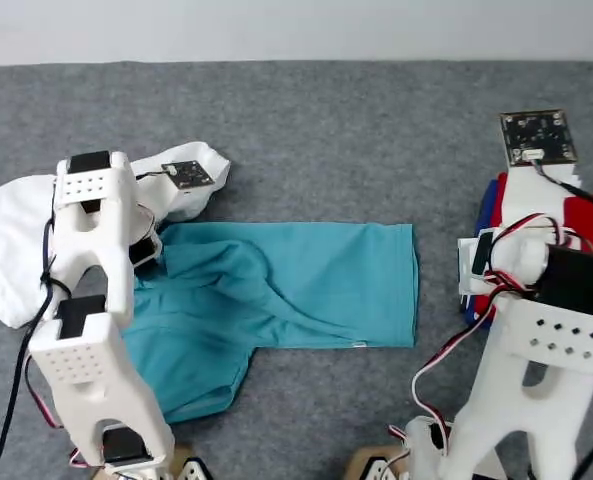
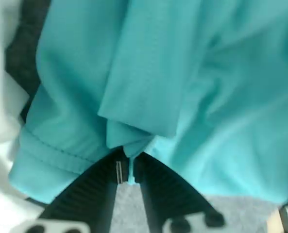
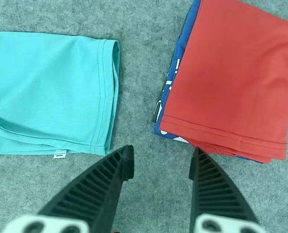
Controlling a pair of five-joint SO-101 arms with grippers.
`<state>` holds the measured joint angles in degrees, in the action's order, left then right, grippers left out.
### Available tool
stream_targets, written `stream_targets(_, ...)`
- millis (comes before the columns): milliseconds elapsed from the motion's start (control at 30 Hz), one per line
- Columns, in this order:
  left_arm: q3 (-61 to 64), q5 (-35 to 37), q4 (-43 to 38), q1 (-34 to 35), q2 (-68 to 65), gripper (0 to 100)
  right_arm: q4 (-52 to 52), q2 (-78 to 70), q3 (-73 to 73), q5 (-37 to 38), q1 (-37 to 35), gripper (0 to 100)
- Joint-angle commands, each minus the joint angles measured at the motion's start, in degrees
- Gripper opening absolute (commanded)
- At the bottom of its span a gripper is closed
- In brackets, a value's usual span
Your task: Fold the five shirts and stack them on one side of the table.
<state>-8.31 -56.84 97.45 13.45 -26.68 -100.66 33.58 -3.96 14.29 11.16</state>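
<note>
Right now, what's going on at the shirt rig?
The left gripper is shut on a fold of the teal shirt, which lies partly folded mid-table. The right gripper is open over the bare table, between the teal hem and a stack with a red shirt on top of a blue shirt. A white shirt lies crumpled beside the left arm.

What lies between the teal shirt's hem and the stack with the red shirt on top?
Bare grey table cover, per the right wrist view; teal shirt and stack lie apart.
</note>
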Motion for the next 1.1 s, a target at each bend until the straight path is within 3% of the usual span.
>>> stream_targets(0,1.36,-4.13,3.16,0.44,6.07,0,-2.07,1.01,0.26,-0.44,0.4,19.8)
stream_targets(433,5.58,-17.05,1.93,6.86,2.46,0,-1.89,0.92,0.18,3.34,0.31,19.8)
stream_targets(767,5.58,-16.97,-5.01,8.79,-3.6,1,-1.98,0.92,0.18,5.27,0.31,19.7)
stream_targets(1067,-2.42,-9.85,0.53,8.7,2.9,11,-1.98,0.92,-3.34,7.38,-3.65,19.8)
